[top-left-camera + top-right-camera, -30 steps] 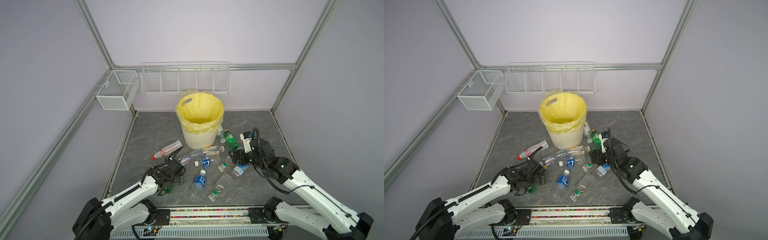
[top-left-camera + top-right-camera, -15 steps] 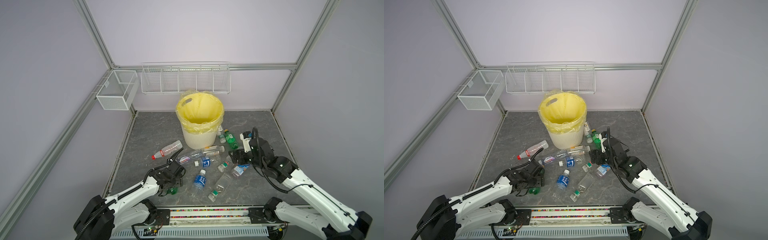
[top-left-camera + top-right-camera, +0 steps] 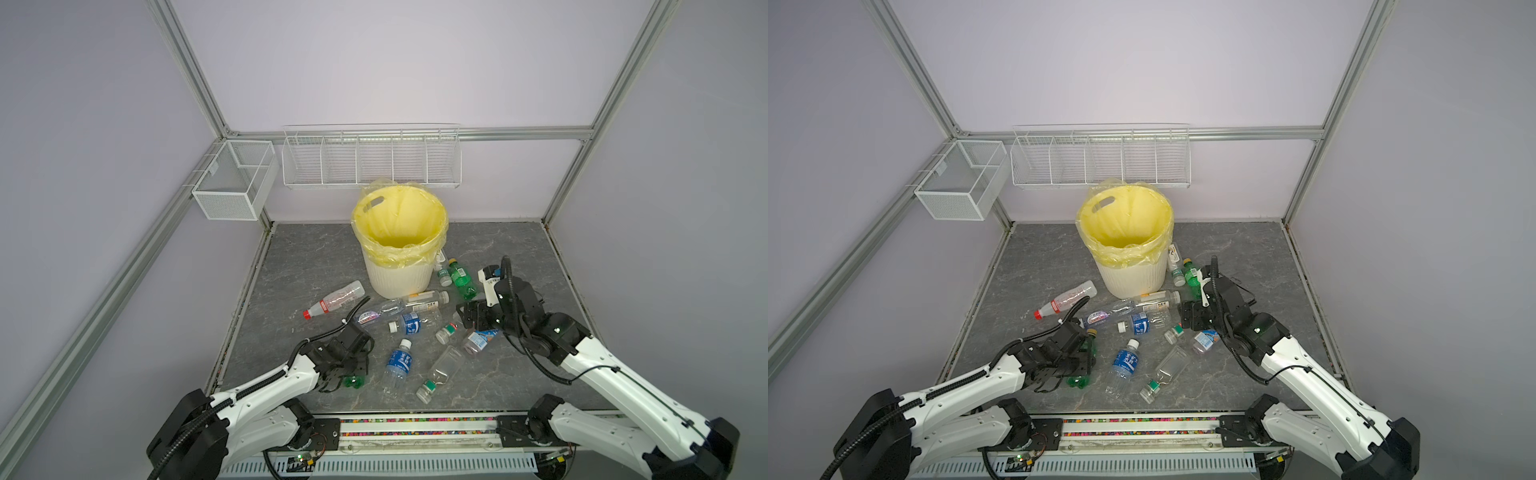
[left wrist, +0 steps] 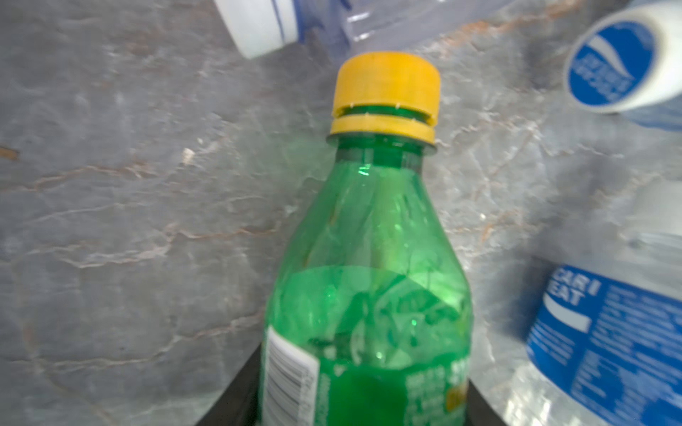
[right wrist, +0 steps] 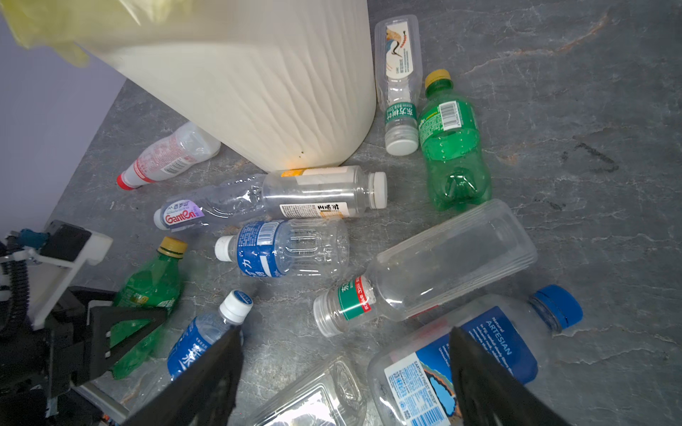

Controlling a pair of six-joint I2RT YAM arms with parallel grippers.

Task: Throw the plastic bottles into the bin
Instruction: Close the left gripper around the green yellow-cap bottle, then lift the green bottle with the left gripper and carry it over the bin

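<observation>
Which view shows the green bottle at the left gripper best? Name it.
Left wrist view: the green bottle fills it, yellow cap and label close up. Both top views show it small, half hidden under the left gripper. The right wrist view shows it smaller, partly behind the jaws.

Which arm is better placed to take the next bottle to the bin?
Left. The left gripper straddles the green bottle, a finger on each side. The right gripper hangs open above the blue-capped bottle, gripping nothing, though nearer the bin.

On the table (image 3: 519, 257), bin (image 3: 399, 278) toward twelve o'clock, wire baskets (image 3: 370, 162) behind it, plastic bottles (image 3: 399, 361) strewn from its eight through six to four o'clock.
</observation>
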